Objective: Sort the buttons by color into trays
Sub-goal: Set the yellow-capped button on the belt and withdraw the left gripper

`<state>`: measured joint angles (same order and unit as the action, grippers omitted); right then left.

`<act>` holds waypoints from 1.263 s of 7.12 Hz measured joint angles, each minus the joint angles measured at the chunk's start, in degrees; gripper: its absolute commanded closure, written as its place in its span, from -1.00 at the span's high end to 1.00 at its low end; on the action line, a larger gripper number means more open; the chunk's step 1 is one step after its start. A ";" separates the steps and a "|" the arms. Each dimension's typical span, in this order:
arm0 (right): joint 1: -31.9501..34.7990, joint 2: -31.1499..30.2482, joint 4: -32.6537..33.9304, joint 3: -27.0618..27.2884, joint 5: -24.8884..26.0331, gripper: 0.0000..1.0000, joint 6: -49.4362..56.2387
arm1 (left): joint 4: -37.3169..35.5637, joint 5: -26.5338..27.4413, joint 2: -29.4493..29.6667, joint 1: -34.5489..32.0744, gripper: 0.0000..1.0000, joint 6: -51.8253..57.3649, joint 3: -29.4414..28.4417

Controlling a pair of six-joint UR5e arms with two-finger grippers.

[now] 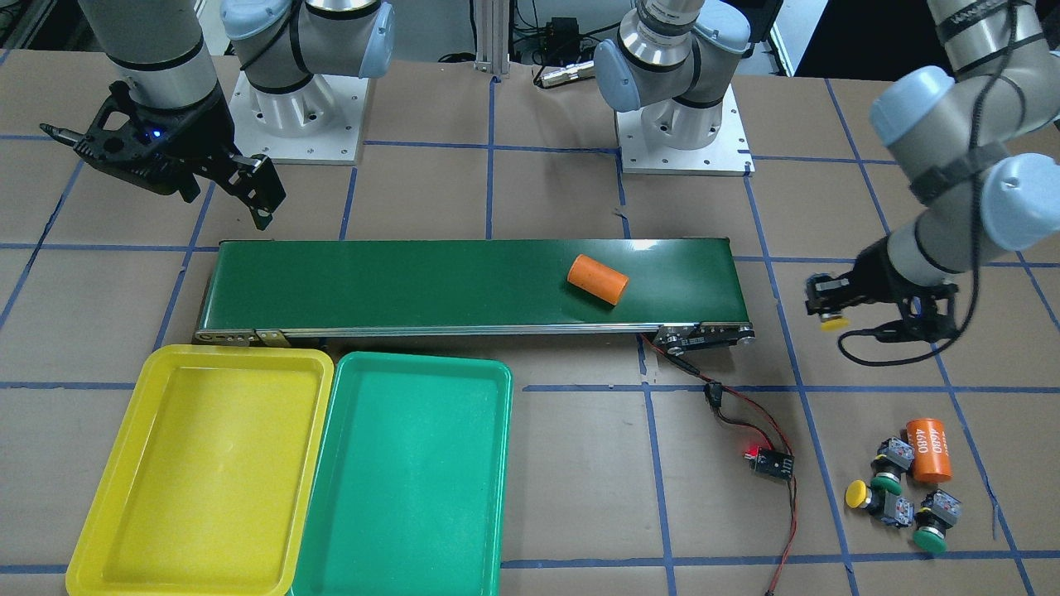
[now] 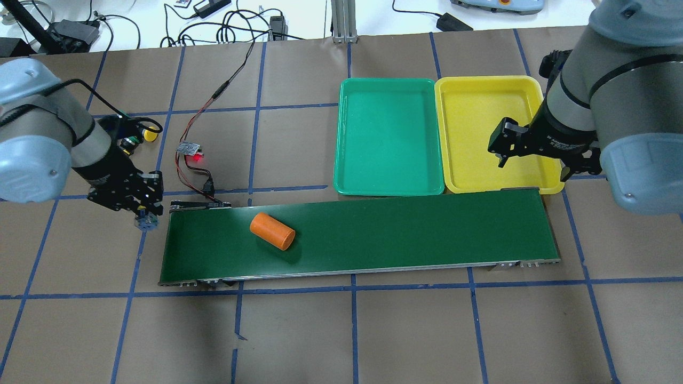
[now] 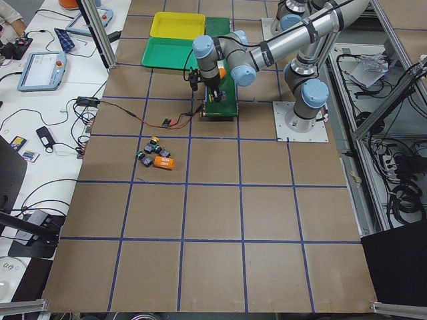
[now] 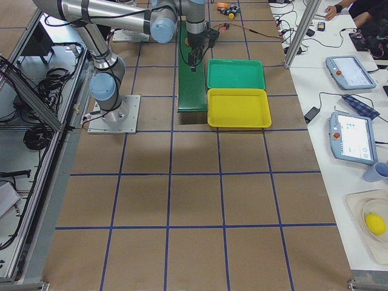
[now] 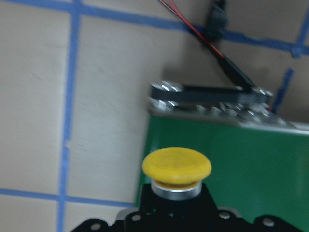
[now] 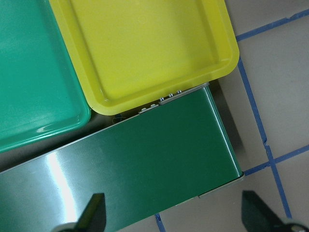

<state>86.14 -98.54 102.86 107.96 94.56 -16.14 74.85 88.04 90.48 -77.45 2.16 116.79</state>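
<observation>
Yellow-capped button (image 5: 176, 166) is being held beside the conveyor belt (image 1: 414, 281) by the left gripper (image 1: 828, 308).
Left fingers are clamping the button's dark body, cap protruding, at the belt end on the front view's right, probably for feeding; right gripper (image 6: 174, 217) is hovering spread wide, holding nothing, over the opposite end beside the yellow tray (image 1: 240, 353); three buttons (image 1: 861, 495) are lying at lower right.

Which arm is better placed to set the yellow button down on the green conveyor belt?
Left. The left claw is shut on the yellow button beside one end of the conveyor belt. The right claw hangs open and empty over the other end, by the yellow tray.
</observation>
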 measured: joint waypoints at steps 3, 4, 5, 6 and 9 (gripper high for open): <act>0.06 -0.08 -0.03 0.02 -0.05 1.00 0.15 | -3.83 -0.26 -1.30 -6.38 -0.95 -4.83 3.45; 0.07 -0.12 -0.09 0.00 0.01 1.00 0.14 | -6.88 -0.58 -0.65 -6.92 -0.86 -5.17 4.47; 0.08 -0.12 -0.11 -0.01 0.06 1.00 0.15 | -10.28 -0.85 0.14 -7.01 -0.05 -5.06 5.33; 0.08 -0.12 -0.16 0.05 0.08 1.00 0.14 | -12.90 -0.95 0.98 -6.97 0.82 -5.01 5.83; 0.20 -0.16 -0.34 0.13 0.17 1.00 0.18 | -14.75 -0.78 2.13 -6.70 1.00 -5.04 5.66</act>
<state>86.35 -98.70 102.52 108.10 94.73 -15.96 60.10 87.26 92.61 -84.14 -2.88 122.44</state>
